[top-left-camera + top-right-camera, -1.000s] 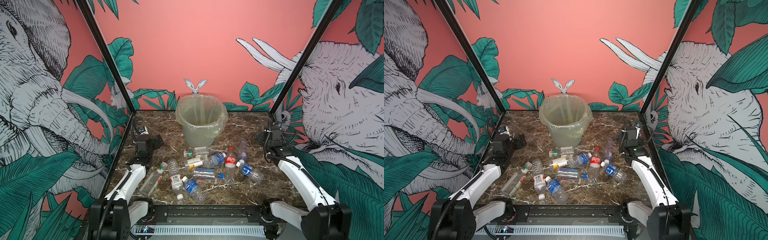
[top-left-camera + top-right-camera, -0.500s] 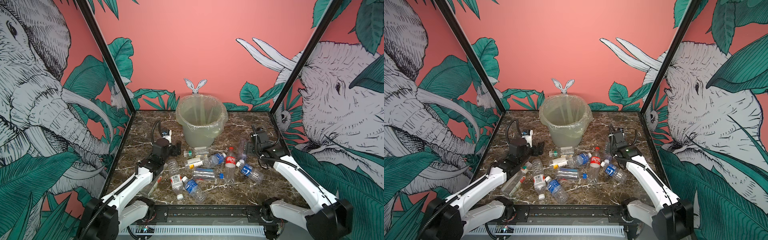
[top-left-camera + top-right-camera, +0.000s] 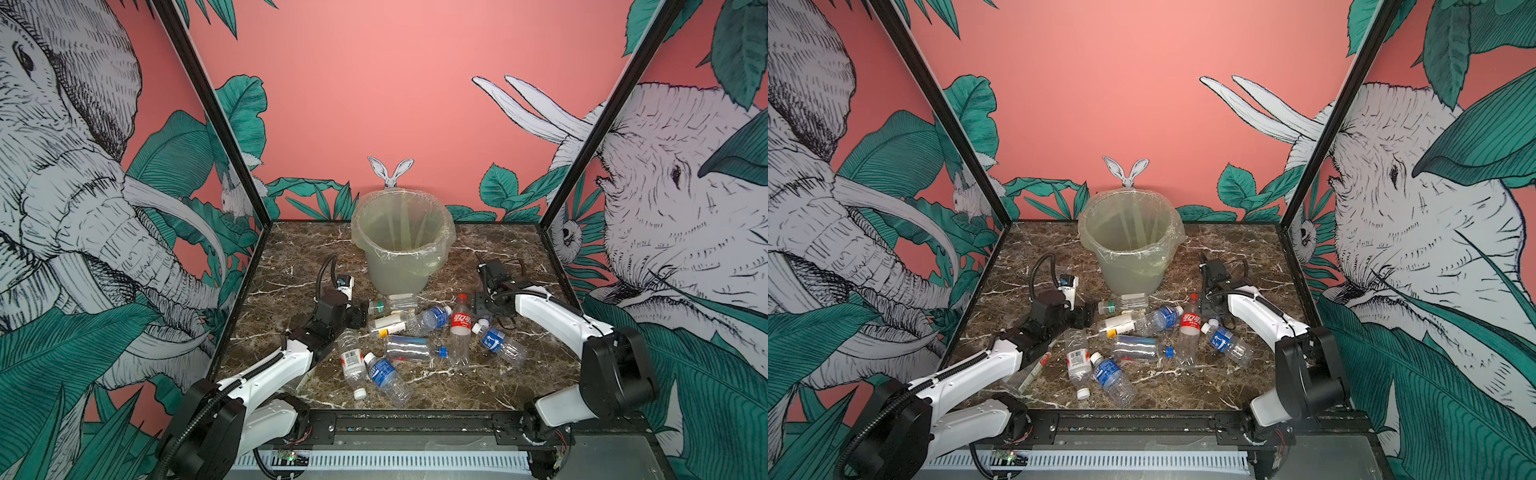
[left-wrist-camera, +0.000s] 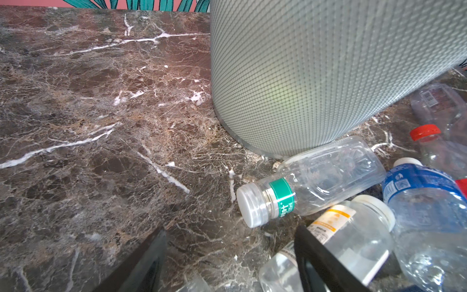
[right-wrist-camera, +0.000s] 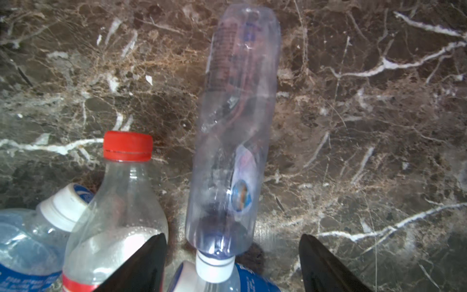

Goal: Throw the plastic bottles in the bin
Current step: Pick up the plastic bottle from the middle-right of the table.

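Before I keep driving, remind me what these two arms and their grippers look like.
Both arms have glossy white link shells with bulky black joint housings. The left arm and right arm each carry a thin black cable along the shell. A looped black cable rises behind the left gripper, beside a small white module. The right gripper is black too. Wrist views show dark, pointed fingers.

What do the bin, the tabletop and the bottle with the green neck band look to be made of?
The bin: translucent grey-green plastic, probably, with a fine diamond-grid texture, lined with a thin clear bag.
The tabletop: brown marble look with white veins, slightly glossy; real stone or a print, unclear.
The bottle with the green neck band: clear, glossy thin plastic; the table shows through.
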Robot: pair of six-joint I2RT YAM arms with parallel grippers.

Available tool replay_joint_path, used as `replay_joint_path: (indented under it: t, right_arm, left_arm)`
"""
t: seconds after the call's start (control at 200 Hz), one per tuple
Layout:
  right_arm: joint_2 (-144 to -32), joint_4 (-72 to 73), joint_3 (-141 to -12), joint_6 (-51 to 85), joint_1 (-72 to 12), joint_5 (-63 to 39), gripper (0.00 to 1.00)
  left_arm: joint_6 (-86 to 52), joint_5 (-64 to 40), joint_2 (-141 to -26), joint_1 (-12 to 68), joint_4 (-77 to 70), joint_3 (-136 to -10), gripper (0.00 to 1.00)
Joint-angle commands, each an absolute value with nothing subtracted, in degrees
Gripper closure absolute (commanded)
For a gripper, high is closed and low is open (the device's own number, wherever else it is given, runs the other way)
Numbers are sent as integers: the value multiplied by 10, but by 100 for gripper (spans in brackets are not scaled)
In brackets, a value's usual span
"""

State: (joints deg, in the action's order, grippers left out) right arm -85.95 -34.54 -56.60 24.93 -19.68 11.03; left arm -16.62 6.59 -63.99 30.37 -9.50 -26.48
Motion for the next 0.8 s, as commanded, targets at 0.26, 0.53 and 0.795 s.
replay_joint_path:
  t: [0.26,0.53,0.795]
  right_arm:
    - [-932,-305,-621,225,-135,49,16]
    - [-979,-305,-655,214,-121,31,20]
    - [-1006,-297,-660,214,-118,39,22]
  left_arm:
    - [-171,70,-667,306,-140,-266,19]
    - [-172,77,-671,305,-130,-274,19]
    - [-174,80,-671,305,-129,-275,18]
